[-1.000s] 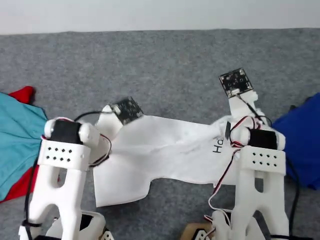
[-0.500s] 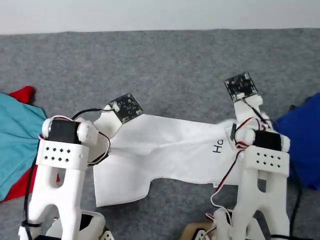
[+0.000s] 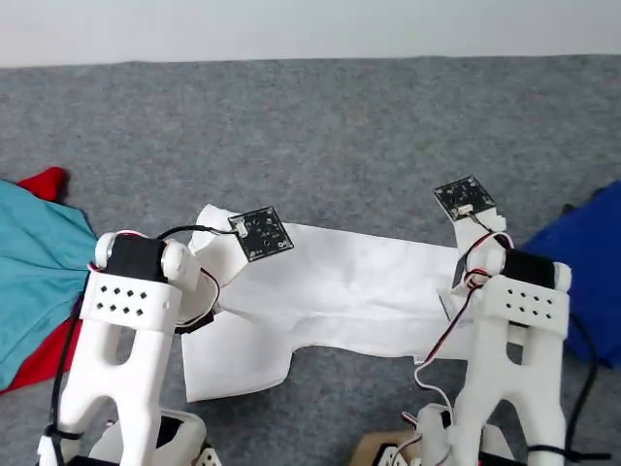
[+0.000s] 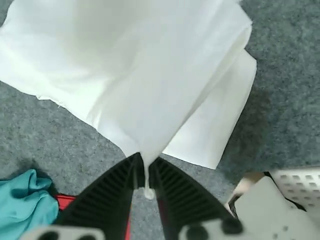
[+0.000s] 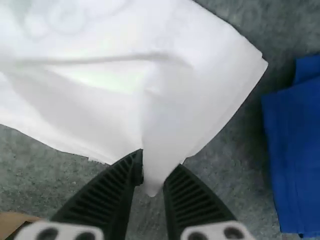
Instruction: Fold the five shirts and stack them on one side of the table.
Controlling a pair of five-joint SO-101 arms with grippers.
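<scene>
Shirt [image 3: 340,291], white, lies at centre of counter [image 3: 340,126], and we see left tool [image 4: 144,170] and right tool [image 5: 152,175] each pinching one end of its edge, likely to lift both ends together for folding.

My left arm [image 3: 126,320] and right arm [image 3: 514,320] stand at either end of a white fabric shirt [image 3: 340,291] spread on the grey carpeted desk [image 3: 340,116]. A teal cloth [image 3: 34,272] lies over a red cloth [image 3: 44,183] far left, and a blue cloth [image 3: 582,262] lies far right.
</scene>
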